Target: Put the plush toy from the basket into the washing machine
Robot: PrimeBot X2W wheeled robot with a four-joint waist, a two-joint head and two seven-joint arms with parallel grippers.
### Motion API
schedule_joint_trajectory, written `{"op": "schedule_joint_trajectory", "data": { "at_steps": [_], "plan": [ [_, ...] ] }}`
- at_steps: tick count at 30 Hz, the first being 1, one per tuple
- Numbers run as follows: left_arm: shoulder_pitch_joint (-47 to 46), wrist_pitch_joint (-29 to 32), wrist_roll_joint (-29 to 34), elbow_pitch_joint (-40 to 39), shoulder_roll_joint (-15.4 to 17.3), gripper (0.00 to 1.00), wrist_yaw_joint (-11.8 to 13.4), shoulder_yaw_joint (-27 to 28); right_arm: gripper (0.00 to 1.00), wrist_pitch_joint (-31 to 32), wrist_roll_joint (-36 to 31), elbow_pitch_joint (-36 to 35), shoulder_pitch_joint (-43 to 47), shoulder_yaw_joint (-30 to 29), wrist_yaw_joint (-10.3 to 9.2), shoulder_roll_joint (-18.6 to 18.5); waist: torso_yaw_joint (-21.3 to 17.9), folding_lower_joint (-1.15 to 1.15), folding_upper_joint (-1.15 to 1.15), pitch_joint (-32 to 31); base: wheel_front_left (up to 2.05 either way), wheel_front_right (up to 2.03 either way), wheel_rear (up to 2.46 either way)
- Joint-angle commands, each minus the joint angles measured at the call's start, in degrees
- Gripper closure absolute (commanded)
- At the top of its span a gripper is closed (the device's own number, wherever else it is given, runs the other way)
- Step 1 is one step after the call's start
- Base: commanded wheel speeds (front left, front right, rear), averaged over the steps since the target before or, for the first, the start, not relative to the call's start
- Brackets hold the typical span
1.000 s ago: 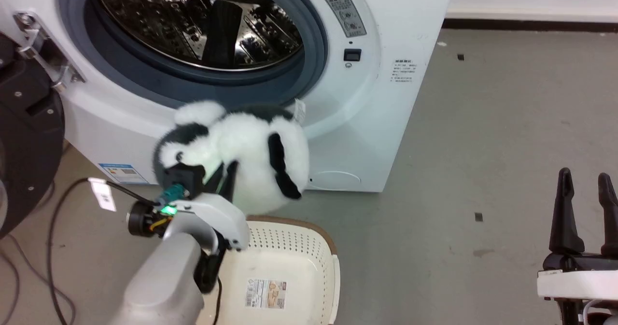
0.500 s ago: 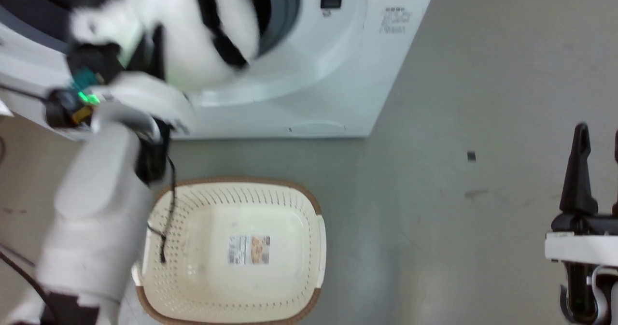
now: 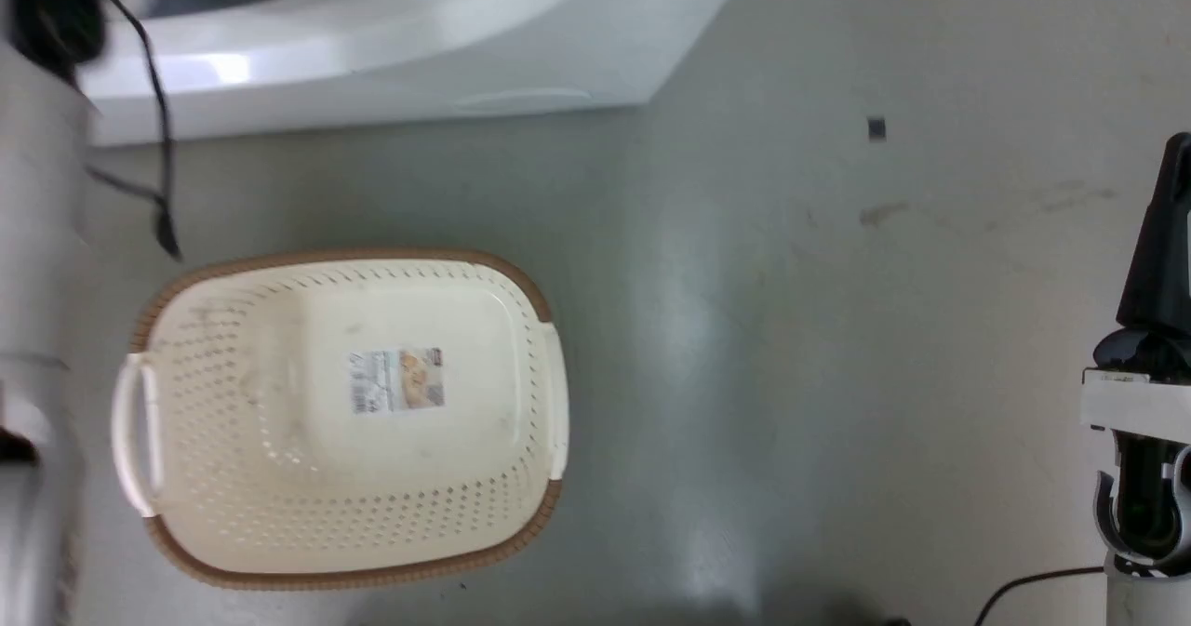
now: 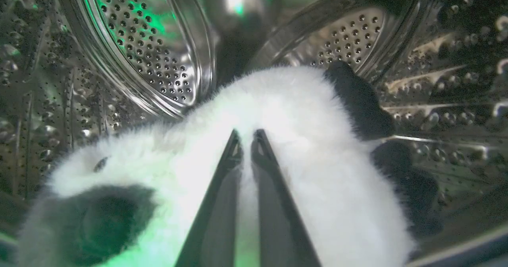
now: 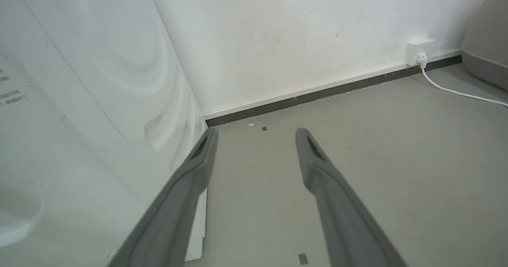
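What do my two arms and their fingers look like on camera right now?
The left gripper has two long, dark, tapering fingers with slotted tips. The right gripper matches, looking greyer in its own wrist view. In the head view, the left forearm is pale grey with a thin black cable; the right wrist carries a white band.

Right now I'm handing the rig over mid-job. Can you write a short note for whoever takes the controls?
Grippers: the left gripper is shut on the plush toy, pinching its white fur. The right gripper is open and empty, above the floor beside the washing machine.
Things: the toy is inside the steel drum. The basket stands empty before the machine.
Done: toy taken out of the basket and carried into the drum.
Left: release the toy, withdraw the left arm.
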Motion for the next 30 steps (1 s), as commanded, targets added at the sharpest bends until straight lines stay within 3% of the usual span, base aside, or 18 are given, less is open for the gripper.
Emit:
{"op": "schedule_joint_trajectory", "data": {
  "at_steps": [1, 7, 15, 16, 22, 30],
  "plan": [
    [-3.18, -0.35, 0.52, 0.18, 0.73, 1.0, 0.06, 0.43, 0.0, -0.25, 0.65, -0.35, -1.2, 0.0, 0.03, -0.04, -2.67, -0.01, 0.0, 3.87, 0.0, 0.0, 0.0],
    [-13.24, -0.38, 1.74, 3.49, 2.29, 1.0, 0.47, 0.9, 0.0, -0.25, 1.31, -0.94, -2.42, 0.42, 0.03, -0.04, -3.92, -0.01, 0.0, 7.83, 0.0, 0.0, 0.0],
    [-17.7, -0.39, 4.07, 5.3, 2.43, 1.0, 0.94, 1.0, 0.0, -0.25, 0.64, -1.99, -3.18, -0.24, 0.03, -0.04, -3.16, -0.01, 0.0, 10.54, 0.0, 0.0, 0.0],
    [-17.68, -0.39, 4.74, 4.62, 2.56, 0.0, 1.55, 1.15, 0.0, -0.25, 0.48, -2.06, -3.26, -0.38, 0.03, -0.04, -2.94, -0.01, 0.0, 10.6, 0.0, 0.0, 0.0],
    [-12.48, -0.4, 7.42, 2.93, 1.66, 0.0, 2.0, 1.35, 0.0, -0.25, -1.39, -2.17, -3.24, -0.18, 0.03, -0.04, -1.56, -0.01, 0.0, 8.17, 0.0, 0.0, 0.0],
    [1.65, -0.4, 8.43, -1.33, -1.57, 0.0, 2.01, 4.53, 0.0, -0.25, -3.33, -1.3, -1.53, 1.23, 0.03, -0.04, 0.36, -0.01, 0.0, 0.29, 0.0, 0.0, 0.0]
  ]
}}
